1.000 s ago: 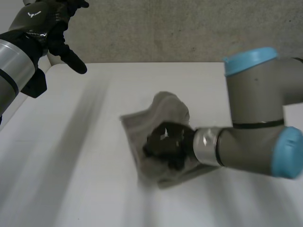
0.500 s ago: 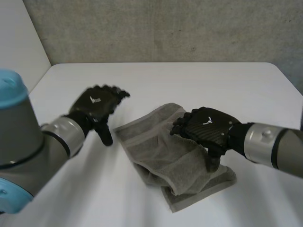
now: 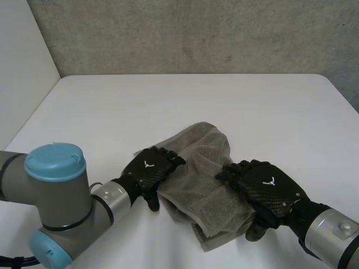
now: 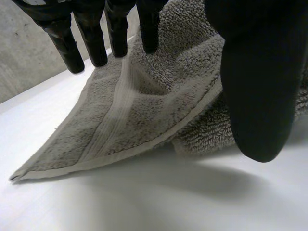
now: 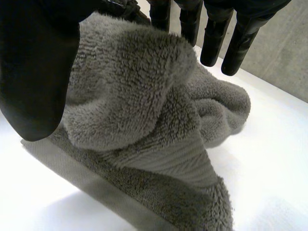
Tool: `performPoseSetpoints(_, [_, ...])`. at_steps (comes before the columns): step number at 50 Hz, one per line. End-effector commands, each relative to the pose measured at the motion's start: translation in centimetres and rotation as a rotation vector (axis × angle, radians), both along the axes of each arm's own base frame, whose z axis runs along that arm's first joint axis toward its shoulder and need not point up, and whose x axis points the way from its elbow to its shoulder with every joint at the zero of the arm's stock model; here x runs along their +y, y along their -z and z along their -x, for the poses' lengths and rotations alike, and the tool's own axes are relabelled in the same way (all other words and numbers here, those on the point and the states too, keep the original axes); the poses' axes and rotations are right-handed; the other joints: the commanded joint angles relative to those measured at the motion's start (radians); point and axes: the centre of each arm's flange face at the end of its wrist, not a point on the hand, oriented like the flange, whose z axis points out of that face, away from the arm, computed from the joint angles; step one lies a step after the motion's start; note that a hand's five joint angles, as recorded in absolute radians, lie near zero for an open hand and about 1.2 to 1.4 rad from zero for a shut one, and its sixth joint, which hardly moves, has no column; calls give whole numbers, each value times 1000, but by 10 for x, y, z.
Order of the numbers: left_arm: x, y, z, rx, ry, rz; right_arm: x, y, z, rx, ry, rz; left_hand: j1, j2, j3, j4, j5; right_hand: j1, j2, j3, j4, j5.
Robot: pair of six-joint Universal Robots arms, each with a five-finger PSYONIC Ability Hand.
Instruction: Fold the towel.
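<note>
Grey towel [image 3: 202, 168] rumpled mid-surface [image 3: 224, 101] — both hands on it, nothing clamped.
The left hand [image 3: 148, 171] rests straight fingers [image 4: 118, 33] on the towel's left edge; the right hand [image 3: 266, 188] sits loose-fingered over the towel's right side — thumb and fingers apart.

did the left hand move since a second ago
Yes. The left hand came down from above the table's far left corner, toward the robot, and now rests on the towel's left edge.
</note>
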Motion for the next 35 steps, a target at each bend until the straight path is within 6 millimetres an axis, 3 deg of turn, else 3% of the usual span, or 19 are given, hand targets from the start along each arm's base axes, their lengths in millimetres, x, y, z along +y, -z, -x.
performPoseSetpoints(1, [-5, -1, 13, 91, -5, 4, -4, 2, 4, 2, 17, -1, 259, 259, 259, 260, 259, -54, -76, -68, -86, -60])
performPoseSetpoints(9, [-10, -8, 21, 209, -20, -36, -4, 3, 4, 2, 21, -4, 518, 518, 518, 519, 518, -54, -76, -68, -86, -60])
performPoseSetpoints(11, [-11, -10, 26, 238, -18, -48, -5, 4, 5, -3, 26, -1, 749, 748, 749, 749, 748, -54, -76, -68, -86, -60])
performPoseSetpoints(15, [-11, -6, 28, 236, -11, -55, -5, 4, 5, -8, 30, 4, 897, 897, 897, 898, 896, -54, -76, -68, -86, -60])
performPoseSetpoints(17, [-8, -3, 29, 230, -6, -62, -7, 3, 5, -16, 37, 20, 1119, 1119, 1119, 1119, 1118, -54, -76, -68, -86, -60])
performPoseSetpoints(24, [-11, -6, 29, 233, -21, -51, -19, 6, 9, -21, 120, 43, 1120, 1119, 1120, 1120, 1119, -54, -76, -68, -86, -60])
performPoseSetpoints(29, [-23, -29, 20, 263, -73, 12, -38, 16, 18, 34, 254, 84, 1120, 1119, 1120, 1120, 1119, -54, -76, -68, -86, -60])
performPoseSetpoints(31, [-37, -48, 3, 282, -165, 73, -41, 19, 19, 38, 271, 71, 1120, 1119, 1120, 1120, 1119, -54, -76, -68, -86, -60])
performPoseSetpoints(35, [-41, -63, -10, 296, -223, 109, -43, 32, 16, 55, 263, 7, 1120, 1119, 1120, 1120, 1119, -54, -76, -68, -86, -60])
